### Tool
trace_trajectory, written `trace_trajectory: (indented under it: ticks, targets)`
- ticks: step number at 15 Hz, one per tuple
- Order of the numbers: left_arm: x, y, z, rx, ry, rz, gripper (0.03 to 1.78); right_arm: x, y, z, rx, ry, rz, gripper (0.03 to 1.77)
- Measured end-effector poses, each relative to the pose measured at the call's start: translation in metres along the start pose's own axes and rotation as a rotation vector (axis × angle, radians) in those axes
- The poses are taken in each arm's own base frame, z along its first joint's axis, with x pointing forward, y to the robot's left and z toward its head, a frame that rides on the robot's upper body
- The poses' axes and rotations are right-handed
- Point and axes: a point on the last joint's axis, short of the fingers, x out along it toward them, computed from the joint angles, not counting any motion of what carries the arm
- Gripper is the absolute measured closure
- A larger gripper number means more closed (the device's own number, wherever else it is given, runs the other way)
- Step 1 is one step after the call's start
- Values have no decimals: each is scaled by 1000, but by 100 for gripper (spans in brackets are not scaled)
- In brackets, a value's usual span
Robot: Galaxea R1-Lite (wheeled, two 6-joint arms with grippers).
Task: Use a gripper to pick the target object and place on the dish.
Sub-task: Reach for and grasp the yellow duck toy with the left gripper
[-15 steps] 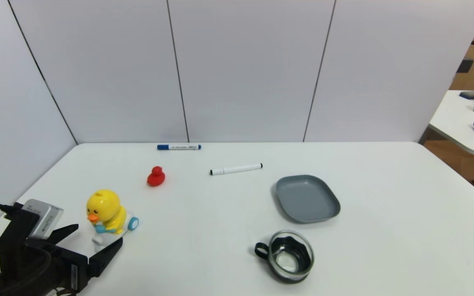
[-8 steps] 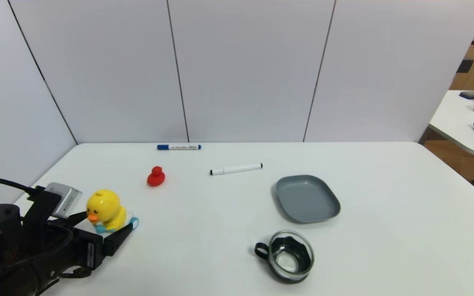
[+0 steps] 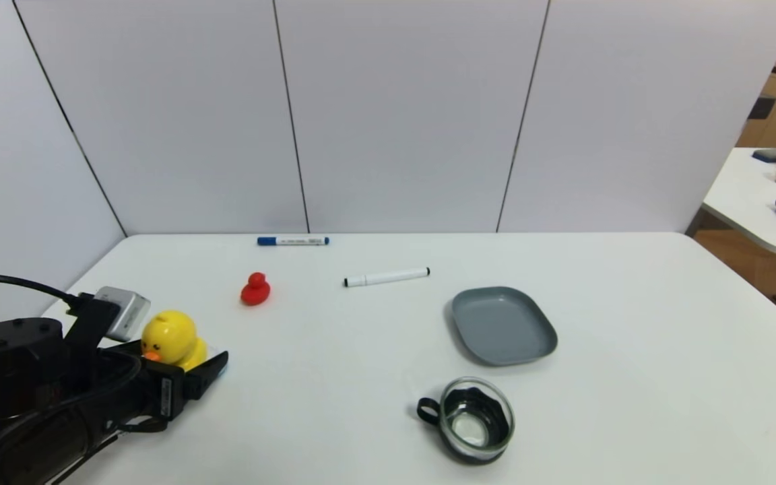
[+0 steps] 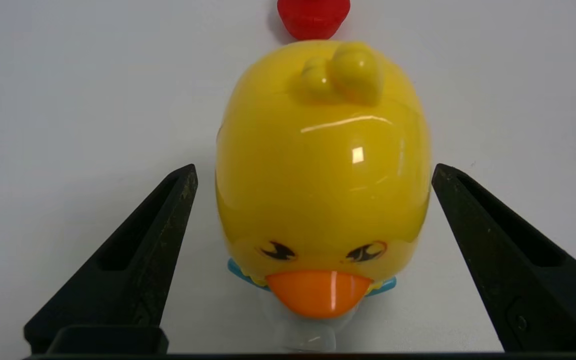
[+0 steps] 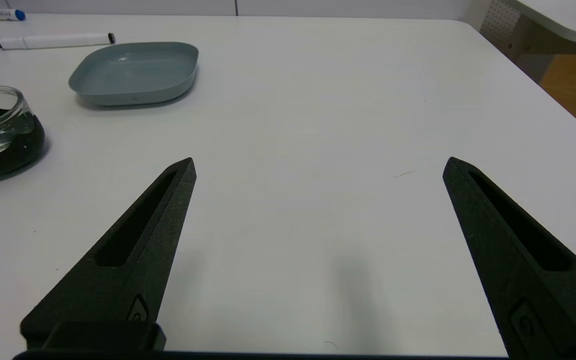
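Note:
The target object, a yellow duck [image 3: 169, 337] with an orange beak, stands on the white table at the near left, facing my left arm. My left gripper [image 3: 176, 357] is open around it. In the left wrist view one black finger stands on each side of the duck's head [image 4: 323, 125], with a small gap on both sides, and the left gripper [image 4: 314, 170] touches nothing. The grey dish [image 3: 502, 327] lies empty right of centre. My right gripper [image 5: 319, 161] is open over bare table, with the dish [image 5: 135, 72] farther off.
A small red duck [image 3: 255, 289] sits beyond the yellow one. A glass cup with a black handle [image 3: 475, 419] stands just in front of the dish. A blue-capped marker [image 3: 292, 240] and a black-capped marker [image 3: 386, 277] lie toward the back wall.
My left gripper has moved forward, and its open fingers now flank the duck instead of standing short of it. The duck and everything else stayed put.

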Motion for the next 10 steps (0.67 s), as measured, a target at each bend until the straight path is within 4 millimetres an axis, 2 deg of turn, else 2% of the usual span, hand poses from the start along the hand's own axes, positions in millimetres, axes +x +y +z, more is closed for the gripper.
trace_trajectory:
  ticks: [10]
  targets:
    - [3,0,-1,-12,-7,2,12,0,0,0,-1,0,0,9]
